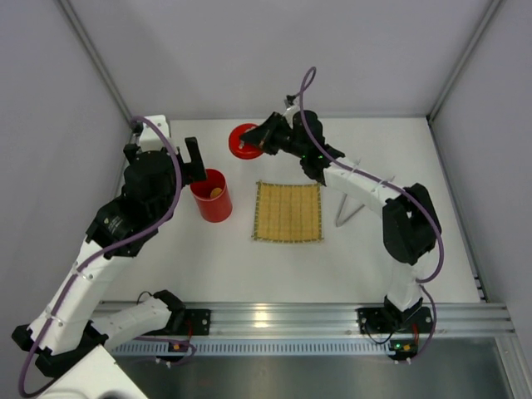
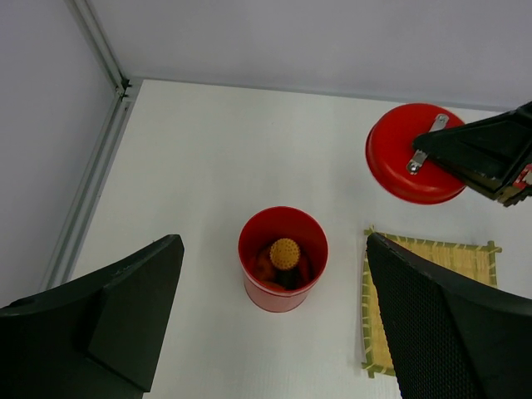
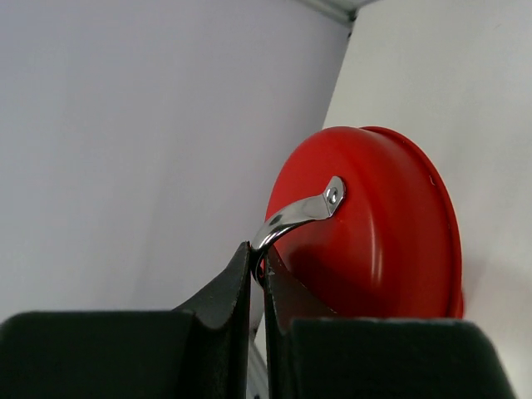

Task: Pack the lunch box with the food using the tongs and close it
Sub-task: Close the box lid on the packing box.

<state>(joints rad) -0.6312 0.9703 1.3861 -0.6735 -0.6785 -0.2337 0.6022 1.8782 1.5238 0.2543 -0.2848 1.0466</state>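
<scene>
Right gripper (image 3: 258,274), arm stretched far across the table (image 1: 249,266), pinches shut on the tilted red lid (image 3: 374,241) by its metal handle | left gripper (image 1: 164,160) hangs wide-jawed above the lunch box (image 2: 283,287), food (image 2: 284,253) inside | tongs (image 1: 353,204) lie beside the mat (image 1: 288,212).

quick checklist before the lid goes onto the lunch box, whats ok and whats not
1. Grip on the lid: ok. The right gripper is shut on the metal handle of the lid.
2. Food packed: ok. Pieces sit in the lunch box, and the mat is bare.
3. Box ready: ok. It stands upright with its mouth open.
4. Path over the box: ok. The left gripper hangs open right above it, but likely out of the lid's way.
5. Tongs set aside: ok. The tongs lie on the table, right of the mat.
6. Lid level: not ok. It hangs tilted from its handle.
</scene>
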